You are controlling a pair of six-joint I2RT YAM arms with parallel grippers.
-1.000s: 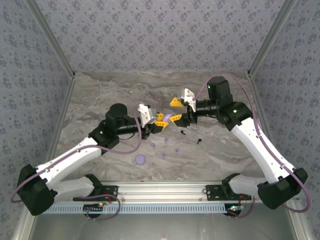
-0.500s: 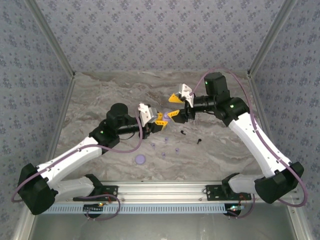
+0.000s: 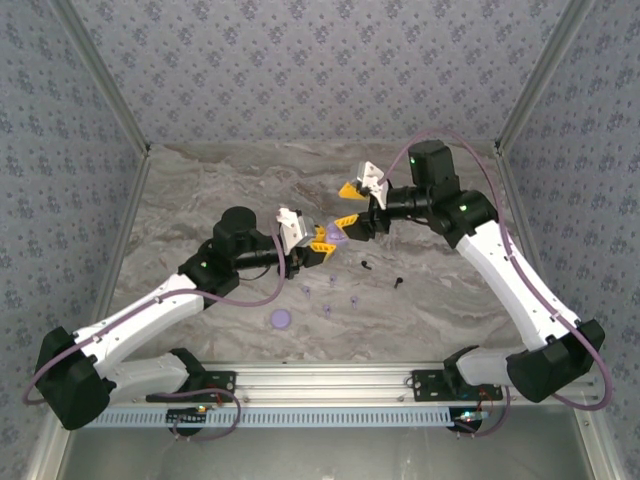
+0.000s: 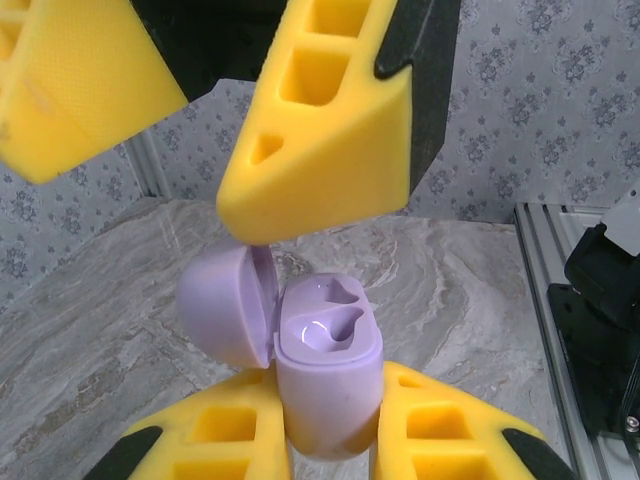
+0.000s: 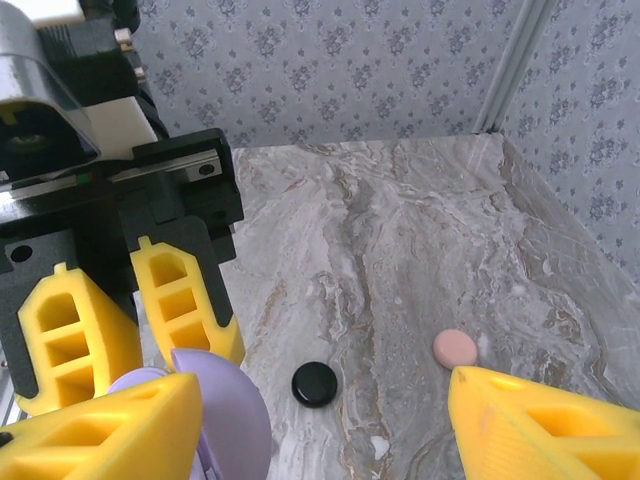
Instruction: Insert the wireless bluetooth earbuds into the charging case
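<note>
Lying loose on the marbled tabletop (image 3: 200, 200), the wireless bluetooth earbuds (image 3: 353, 299) sat in a small scatter in front of both arms: several lavender ones close together and two black ones (image 3: 366, 266) a little to their right. None was in the charging case (image 4: 328, 375), whose two moulded wells showed bare in the left wrist view. The lavender case stood upright with its lid (image 4: 225, 305) swung back to one side. The left pincer (image 3: 322, 240) was clamped on the case's lower body, one yellow pad (image 4: 225, 445) on each side. The right pincer (image 3: 347, 205) hung spread wide over the case, gripping nothing. One of its yellow fingers (image 4: 320, 130) hovered just above the lid, and whether the two touched could not be told. A lavender disc (image 3: 281, 319) lay nearer the arm bases, and a black disc (image 5: 315, 384) and a pink disc (image 5: 456, 347) rested apart from each other on the tabletop
</note>
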